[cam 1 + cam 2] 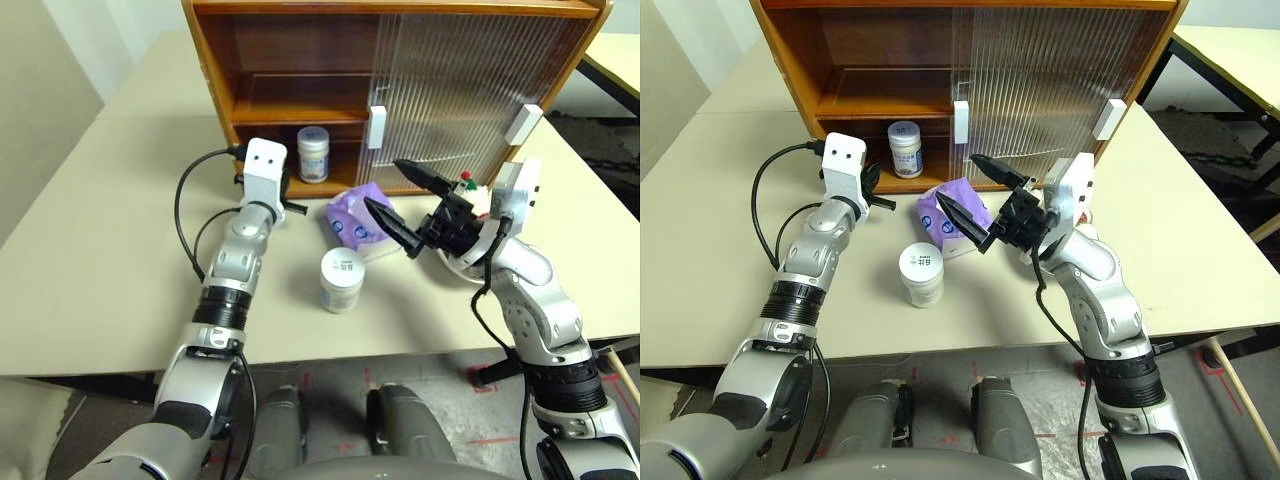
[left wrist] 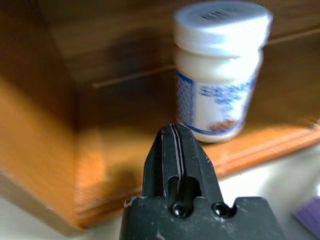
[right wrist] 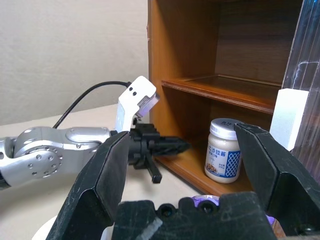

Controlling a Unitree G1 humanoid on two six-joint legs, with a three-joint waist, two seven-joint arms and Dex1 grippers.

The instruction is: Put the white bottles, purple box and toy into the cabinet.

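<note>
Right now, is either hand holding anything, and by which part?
Nothing is held. The left hand is shut and empty in front of the cabinet; the right hand is open above the purple box.

Even indoor light, soft shadows, motion blur across the left wrist view.

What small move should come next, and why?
Probably lower the open right gripper onto the purple box just beneath it. One white bottle already stands in the cabinet, and the shut left gripper holds nothing.
</note>
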